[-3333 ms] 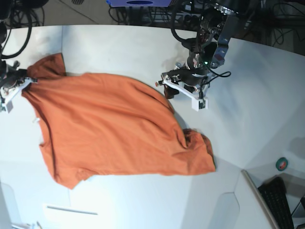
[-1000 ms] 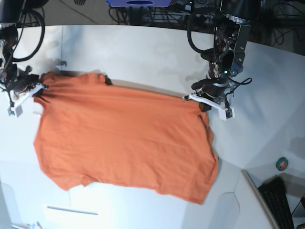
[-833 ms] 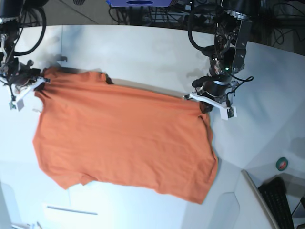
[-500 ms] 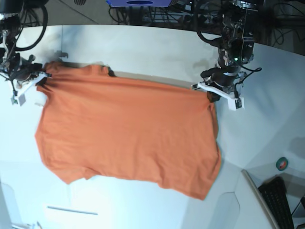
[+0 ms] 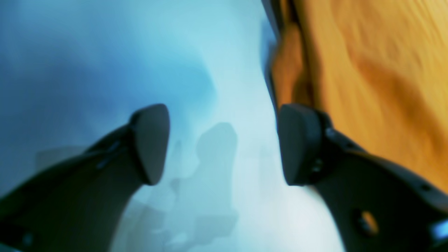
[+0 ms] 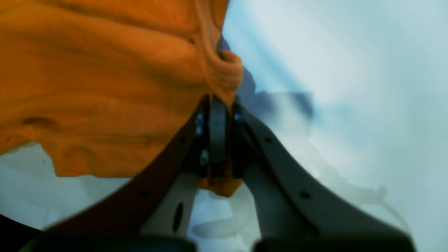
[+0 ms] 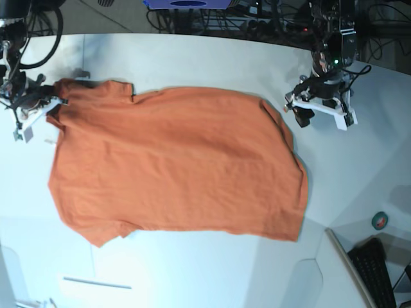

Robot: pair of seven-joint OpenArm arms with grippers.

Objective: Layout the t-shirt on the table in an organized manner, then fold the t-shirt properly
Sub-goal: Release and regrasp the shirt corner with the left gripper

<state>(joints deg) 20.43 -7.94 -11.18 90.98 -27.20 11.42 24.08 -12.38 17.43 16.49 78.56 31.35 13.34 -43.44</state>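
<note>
Left hand [image 5: 224, 143] spread wide and empty beside the hem of the plain orange short-sleeved t-shirt [image 7: 173, 167], right hand [image 6: 217, 140] clamped on a bunched sleeve edge, shirt lying nearly flat across the large white counter [image 7: 192, 58], green tape roll [image 7: 380, 220] and dark keyboard [image 7: 379, 273] well apart.
</note>
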